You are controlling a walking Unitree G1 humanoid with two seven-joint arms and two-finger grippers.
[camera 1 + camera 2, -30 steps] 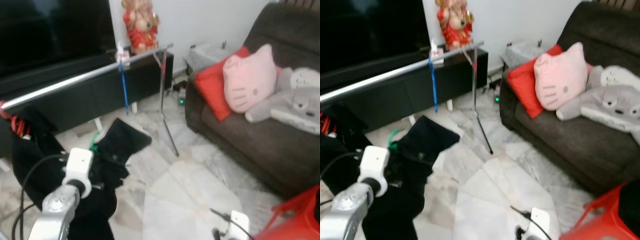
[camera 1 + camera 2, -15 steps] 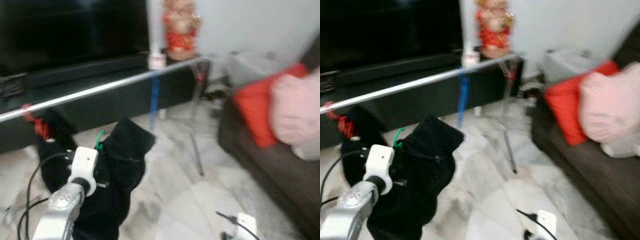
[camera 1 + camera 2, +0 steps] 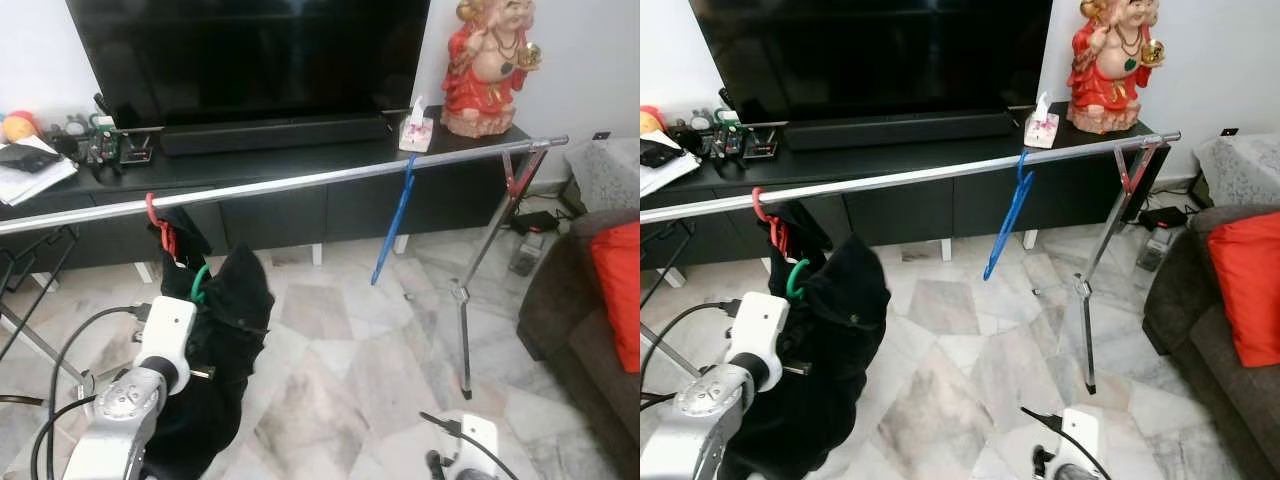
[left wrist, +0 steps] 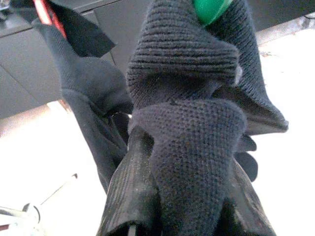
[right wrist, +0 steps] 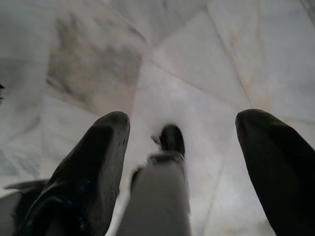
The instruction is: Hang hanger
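Left gripper (image 4: 187, 216) clutches a black knitted garment (image 3: 225, 350) (green plastic hanger (image 3: 199, 283) inside) below the silver rail (image 3: 300, 184); right gripper (image 5: 182, 162) spread wide over marble floor (image 3: 350, 370).

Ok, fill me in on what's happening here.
The robot stands in front of a silver clothes rail by the TV cabinet. Its left end effector is shut on a black knit garment that sits on a green hanger, held below the rail and not yet hooked on. A red hanger with dark clothing and a bare blue hanger already hang there. The right end effector is open, pointing at the floor.
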